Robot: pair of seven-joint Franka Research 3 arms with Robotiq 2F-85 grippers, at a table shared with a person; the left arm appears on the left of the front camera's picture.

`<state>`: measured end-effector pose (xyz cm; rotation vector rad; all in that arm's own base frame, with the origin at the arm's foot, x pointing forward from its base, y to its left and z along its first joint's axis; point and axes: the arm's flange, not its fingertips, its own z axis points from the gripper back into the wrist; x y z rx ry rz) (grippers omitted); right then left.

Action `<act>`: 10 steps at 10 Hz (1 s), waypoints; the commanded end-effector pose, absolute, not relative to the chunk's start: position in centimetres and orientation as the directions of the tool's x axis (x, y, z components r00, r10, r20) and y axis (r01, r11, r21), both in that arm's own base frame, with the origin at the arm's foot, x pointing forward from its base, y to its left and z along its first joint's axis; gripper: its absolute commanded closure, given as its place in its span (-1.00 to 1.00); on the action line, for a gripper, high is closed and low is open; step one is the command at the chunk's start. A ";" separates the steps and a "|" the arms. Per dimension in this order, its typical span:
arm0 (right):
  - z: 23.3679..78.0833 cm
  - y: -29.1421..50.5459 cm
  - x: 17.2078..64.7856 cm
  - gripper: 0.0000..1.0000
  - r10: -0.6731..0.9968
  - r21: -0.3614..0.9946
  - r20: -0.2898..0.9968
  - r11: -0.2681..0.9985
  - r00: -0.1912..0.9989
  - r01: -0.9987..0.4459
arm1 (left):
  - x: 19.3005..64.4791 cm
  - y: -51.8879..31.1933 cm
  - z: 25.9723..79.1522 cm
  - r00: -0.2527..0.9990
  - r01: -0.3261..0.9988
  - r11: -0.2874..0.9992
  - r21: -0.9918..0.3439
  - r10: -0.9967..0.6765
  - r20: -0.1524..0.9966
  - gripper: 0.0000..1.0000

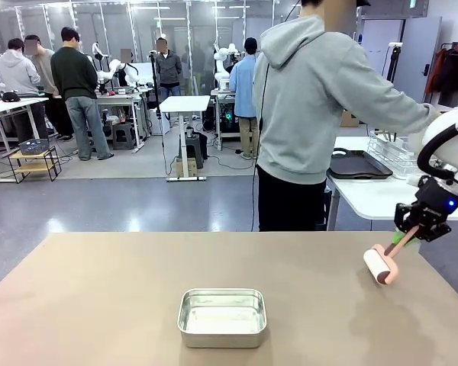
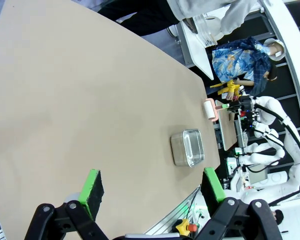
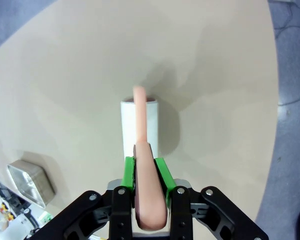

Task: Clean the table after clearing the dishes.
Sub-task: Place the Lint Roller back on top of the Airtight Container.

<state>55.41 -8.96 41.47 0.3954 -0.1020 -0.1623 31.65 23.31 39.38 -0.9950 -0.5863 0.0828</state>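
With dishes gone, the right pincer (image 1: 409,235) grips the lint roller (image 1: 381,266) by its handle, angled down at the table's (image 1: 99,305) right edge for rolling; the left pincer (image 2: 150,192) hangs released.

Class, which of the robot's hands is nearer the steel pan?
Hard to call. The right hand, holding the lint roller, is off to the steel pan's right; the left hand hovers open farther left.

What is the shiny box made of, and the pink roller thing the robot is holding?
The pan looks like metal, probably steel: silvery, with a dull shine and rolled rim. The roller in the right gripper seems to have a smooth pink plastic handle and a white drum, perhaps sticky paper; hard to tell.
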 end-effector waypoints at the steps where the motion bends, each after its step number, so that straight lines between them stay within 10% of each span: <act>1: 46.3 -7.1 53.5 0.56 -0.053 0.412 0.227 0.910 0.972 -0.046 | 31.4 23.4 39.5 0.842 0.201 0.545 -0.814 0.328 0.428 -1.00; 10: 58.1 14.9 42.8 0.56 0.701 0.102 0.410 0.601 0.584 -0.793 | 31.4 23.4 39.5 0.842 0.201 0.545 -0.814 0.328 0.428 -1.00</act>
